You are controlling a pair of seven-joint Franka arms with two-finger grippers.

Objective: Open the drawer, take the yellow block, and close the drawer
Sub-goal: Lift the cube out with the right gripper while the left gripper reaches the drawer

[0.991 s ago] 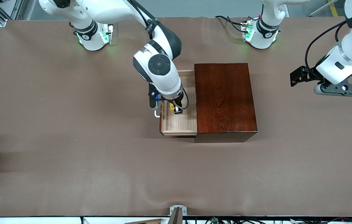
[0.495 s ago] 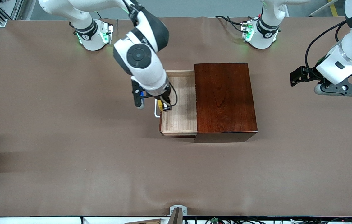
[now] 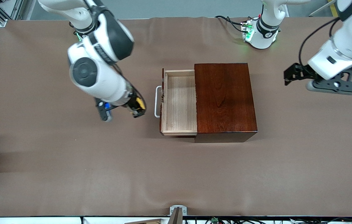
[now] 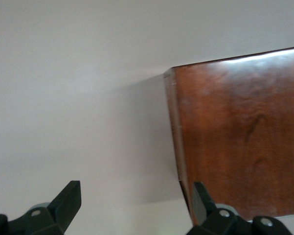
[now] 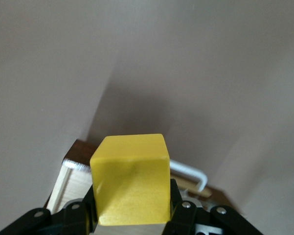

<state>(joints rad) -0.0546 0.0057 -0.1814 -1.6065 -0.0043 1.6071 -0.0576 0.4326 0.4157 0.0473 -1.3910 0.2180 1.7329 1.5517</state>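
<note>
Right gripper (image 3: 138,109) moved out of drawer (image 3: 179,102), now over bare table beside handle, pinching yellow block (image 5: 130,178) between fingers. Left gripper (image 4: 132,205) moves, fingers apart, near box (image 3: 224,99).

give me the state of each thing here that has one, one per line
drawer: pulled open, tray bare inside
yellow block: out of the drawer, held in the air over the table
right gripper: shut on the yellow block, beside the drawer's handle
left gripper: open, holding nothing, over the table by the wooden box, moving
</note>
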